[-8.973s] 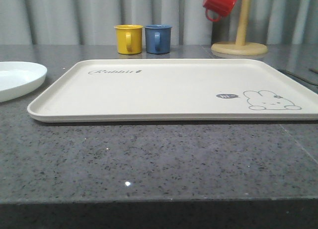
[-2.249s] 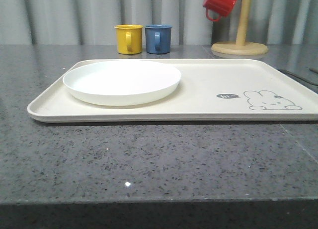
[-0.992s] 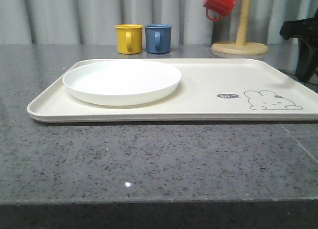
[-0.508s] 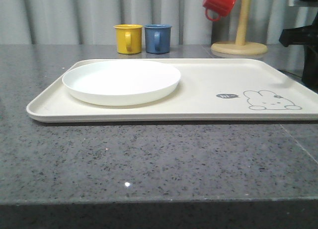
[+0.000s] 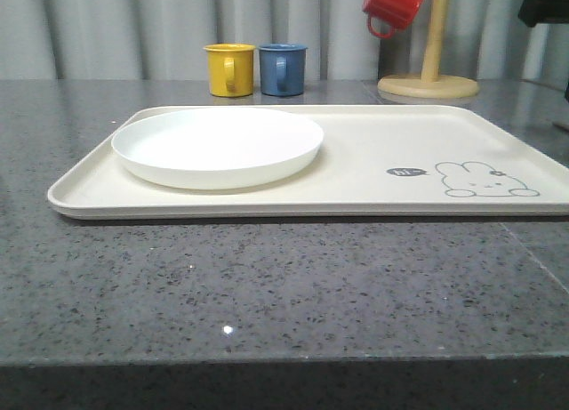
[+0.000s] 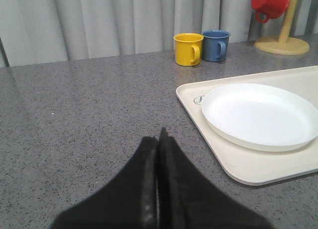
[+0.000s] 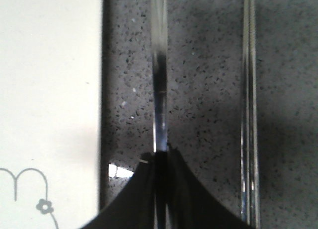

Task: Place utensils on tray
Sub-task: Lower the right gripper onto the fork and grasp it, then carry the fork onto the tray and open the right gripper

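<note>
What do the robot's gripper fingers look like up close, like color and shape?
Both are matte black. The left gripper has two broad fingers that taper to a narrow tip, with a slightly grainy inner edge. The right gripper has the same dark, tapering fingers. No cables or markings are visible.

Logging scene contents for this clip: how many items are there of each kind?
Mugs: 3 (yellow mug, blue mug, red mug)
Plate: 1
Tray: 1
Mug tree: 1
Metal utensil pieces: 2 (held utensil, chopsticks)
Total: 8
</note>
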You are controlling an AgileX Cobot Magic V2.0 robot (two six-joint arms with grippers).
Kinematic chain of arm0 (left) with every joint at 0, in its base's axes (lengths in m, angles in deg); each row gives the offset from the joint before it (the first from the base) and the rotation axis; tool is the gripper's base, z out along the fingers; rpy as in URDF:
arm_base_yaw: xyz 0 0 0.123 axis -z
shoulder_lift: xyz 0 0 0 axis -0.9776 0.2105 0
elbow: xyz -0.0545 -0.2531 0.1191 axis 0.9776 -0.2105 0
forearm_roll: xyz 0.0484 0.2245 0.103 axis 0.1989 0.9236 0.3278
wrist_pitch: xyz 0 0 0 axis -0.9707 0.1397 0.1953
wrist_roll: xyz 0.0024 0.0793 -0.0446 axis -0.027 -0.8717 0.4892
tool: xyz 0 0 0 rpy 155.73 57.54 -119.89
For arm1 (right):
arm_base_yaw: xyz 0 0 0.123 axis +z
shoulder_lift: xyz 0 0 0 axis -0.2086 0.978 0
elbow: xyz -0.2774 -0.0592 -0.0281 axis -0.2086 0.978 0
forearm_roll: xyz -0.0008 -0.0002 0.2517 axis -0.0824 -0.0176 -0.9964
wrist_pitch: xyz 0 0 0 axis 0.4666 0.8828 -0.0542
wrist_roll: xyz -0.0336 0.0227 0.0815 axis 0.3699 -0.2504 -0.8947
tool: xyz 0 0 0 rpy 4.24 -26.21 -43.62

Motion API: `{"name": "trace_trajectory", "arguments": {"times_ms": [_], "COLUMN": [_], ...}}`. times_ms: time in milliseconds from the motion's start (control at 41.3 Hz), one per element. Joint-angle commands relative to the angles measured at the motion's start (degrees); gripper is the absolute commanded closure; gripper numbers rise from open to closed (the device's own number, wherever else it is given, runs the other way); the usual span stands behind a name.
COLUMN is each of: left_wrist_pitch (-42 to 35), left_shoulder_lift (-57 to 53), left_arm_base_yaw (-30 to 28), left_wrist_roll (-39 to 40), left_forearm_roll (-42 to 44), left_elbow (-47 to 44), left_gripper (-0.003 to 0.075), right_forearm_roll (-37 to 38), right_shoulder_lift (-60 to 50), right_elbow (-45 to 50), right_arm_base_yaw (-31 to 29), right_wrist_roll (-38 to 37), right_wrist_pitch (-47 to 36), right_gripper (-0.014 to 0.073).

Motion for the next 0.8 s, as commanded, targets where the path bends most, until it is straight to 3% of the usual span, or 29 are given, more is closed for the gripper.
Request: {"name": "trace_trajectory", "arguments": {"times_ms": [0,435,774], "left_wrist_pitch": [-4.64,-4.64,-4.64], "left_shoulder_lift": [0.74,0.74,0.74], "left_arm_base_yaw": [-0.14,-0.14,-0.14], "left_wrist_roll": [0.55,0.55,0.55], "left_forearm_roll": [-0.06,-0.06,-0.06], "left_elbow": [1.59,1.59,1.59], "left_gripper": [0.0739,0.0739,0.0739], "right_forearm_roll": [2.6,3.71,4.12], "right_shoulder_lift": [-3.31,4.48,11.09], "right_elbow": [-4.11,-13.55,-16.35], "right_arm_base_yaw": [2.31,22.58,26.33], "right_wrist_roll": [-3.53,-18.76,-26.22], "right_wrist_pitch": [1.37,3.2,2.01], "right_gripper": [0.0685,0.0685,0.0685]}}
